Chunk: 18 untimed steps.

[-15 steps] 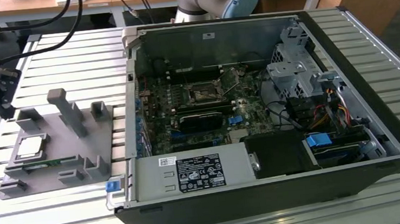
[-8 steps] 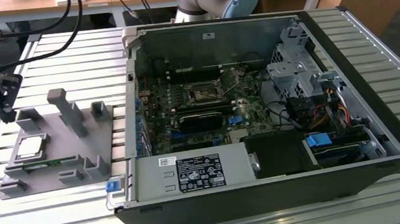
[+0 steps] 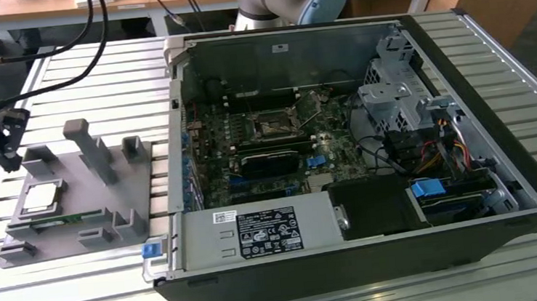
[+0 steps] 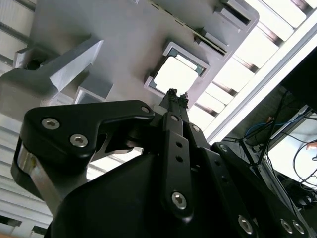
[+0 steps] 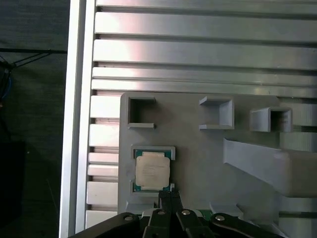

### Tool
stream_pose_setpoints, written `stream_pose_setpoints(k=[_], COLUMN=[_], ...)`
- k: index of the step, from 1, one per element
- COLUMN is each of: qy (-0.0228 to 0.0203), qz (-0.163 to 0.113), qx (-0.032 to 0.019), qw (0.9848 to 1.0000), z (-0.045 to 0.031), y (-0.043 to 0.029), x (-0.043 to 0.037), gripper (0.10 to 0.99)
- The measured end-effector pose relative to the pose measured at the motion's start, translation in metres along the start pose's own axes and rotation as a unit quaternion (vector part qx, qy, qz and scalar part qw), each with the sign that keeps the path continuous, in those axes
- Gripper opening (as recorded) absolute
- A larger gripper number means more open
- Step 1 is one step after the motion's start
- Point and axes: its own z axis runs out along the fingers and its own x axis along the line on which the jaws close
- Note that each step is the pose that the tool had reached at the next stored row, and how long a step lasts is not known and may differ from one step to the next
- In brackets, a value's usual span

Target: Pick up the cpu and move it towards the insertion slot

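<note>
The cpu [image 3: 43, 199] lies flat in a square pocket of the grey holder block [image 3: 78, 203] on the exterior view's left. Its pale silvery top also shows in both wrist views [image 4: 177, 75] [image 5: 152, 170]. My gripper [image 3: 7, 160] hangs above the holder's far left corner. Its black fingertips are pressed together with nothing between them [image 4: 176, 95] [image 5: 169, 195], and they sit just off the chip's edge, above it. The insertion slot [image 3: 274, 126], a black square socket in a shiny frame, sits on the motherboard inside the open computer case.
The holder block carries a tall grey post [image 3: 90, 150] and several small brackets, with a narrow green memory stick [image 3: 56, 221] beside the chip. The open case [image 3: 347, 158] holds cables, a drive cage and a power supply. The table is ribbed aluminium slats [image 3: 96, 78].
</note>
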Motion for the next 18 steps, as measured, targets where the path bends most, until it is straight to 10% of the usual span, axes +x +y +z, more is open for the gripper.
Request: stream_pose_setpoints(k=[9, 18], qy=[-0.0002, -0.0002], qz=[0.0, 0.0], qx=[0.0, 0.0], qw=[1.0, 1.0], z=[0.0122, 0.0282], y=[-0.0003, -0.0008], x=[0.008, 0.009], gripper=[0.114, 0.467])
